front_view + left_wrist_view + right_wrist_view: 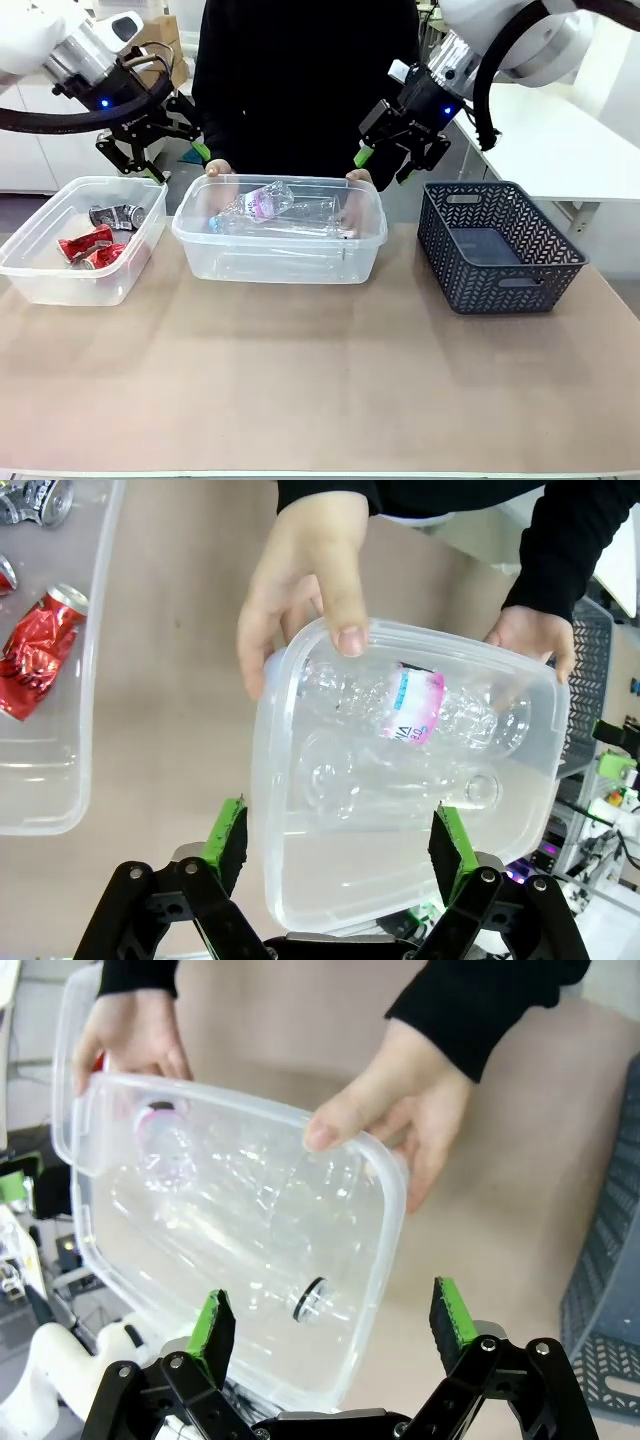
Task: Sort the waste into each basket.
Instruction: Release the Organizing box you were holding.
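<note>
Across the tabletop a person's hands grip the middle tub of bottles, so both tools, left and right, should hover spread and empty.

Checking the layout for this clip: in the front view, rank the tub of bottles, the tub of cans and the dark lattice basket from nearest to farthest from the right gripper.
1. The tub of bottles, mid-table, just below the right gripper, held by the person's hands.
2. The dark lattice basket, at the right end.
3. The tub of cans, at the far left.
</note>
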{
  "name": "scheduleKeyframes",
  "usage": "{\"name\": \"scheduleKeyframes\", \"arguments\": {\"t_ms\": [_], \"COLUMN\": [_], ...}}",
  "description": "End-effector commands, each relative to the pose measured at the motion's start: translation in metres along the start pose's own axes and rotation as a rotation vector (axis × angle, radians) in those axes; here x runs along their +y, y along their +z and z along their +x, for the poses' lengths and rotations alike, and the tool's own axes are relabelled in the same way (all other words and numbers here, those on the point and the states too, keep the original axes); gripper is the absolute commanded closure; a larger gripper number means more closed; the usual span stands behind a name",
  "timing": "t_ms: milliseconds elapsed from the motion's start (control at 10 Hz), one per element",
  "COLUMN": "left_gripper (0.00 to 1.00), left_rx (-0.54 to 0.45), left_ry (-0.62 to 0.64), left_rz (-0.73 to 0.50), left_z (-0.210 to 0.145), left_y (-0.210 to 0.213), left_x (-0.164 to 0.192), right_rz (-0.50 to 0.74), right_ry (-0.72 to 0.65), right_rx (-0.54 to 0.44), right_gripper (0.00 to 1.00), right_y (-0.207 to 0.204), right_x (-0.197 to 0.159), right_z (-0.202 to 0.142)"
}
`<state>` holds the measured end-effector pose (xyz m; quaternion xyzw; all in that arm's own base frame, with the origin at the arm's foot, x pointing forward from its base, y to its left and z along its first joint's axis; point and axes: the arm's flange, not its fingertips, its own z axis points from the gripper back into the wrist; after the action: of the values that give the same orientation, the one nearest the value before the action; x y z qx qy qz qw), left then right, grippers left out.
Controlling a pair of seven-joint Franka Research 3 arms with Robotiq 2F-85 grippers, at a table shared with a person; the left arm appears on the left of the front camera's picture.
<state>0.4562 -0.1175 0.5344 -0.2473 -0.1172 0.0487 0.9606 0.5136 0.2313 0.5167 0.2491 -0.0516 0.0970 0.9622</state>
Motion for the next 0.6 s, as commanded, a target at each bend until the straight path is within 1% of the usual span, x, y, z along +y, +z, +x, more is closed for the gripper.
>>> {"name": "scheduleKeyframes", "arguments": {"t_ms": [0, 200, 300, 400, 500], "left_gripper": [0.06, 0.06, 0.06, 0.06, 0.06], "left_rx": [-0.002, -0.002, 0.087, 0.17, 0.292], "left_ry": [0.009, -0.001, -0.065, -0.122, -0.179], "left_rz": [0.018, 0.0, -0.115, -0.213, -0.341], "left_z": [-0.001, 0.0, -0.007, -0.029, -0.057], "left_y": [0.004, 0.001, 0.019, 0.049, 0.077], "left_x": [-0.003, 0.0, -0.004, -0.006, -0.004], "right_rz": [-0.008, -0.008, 0.0, 0.189, 0.35], "right_ry": [-0.015, -0.015, 0.001, -0.003, -0.045], "right_rx": [-0.007, -0.007, -0.002, 0.005, 0.029], "right_gripper": [0.0, 0.0, 0.02, 0.0, 0.0], "right_y": [0.003, 0.003, 0.001, 0.054, 0.099], "right_x": [0.001, 0.001, 0.0, -0.017, -0.031], "right_z": [0.001, 0.001, 0.0, -0.05, -0.092]}}
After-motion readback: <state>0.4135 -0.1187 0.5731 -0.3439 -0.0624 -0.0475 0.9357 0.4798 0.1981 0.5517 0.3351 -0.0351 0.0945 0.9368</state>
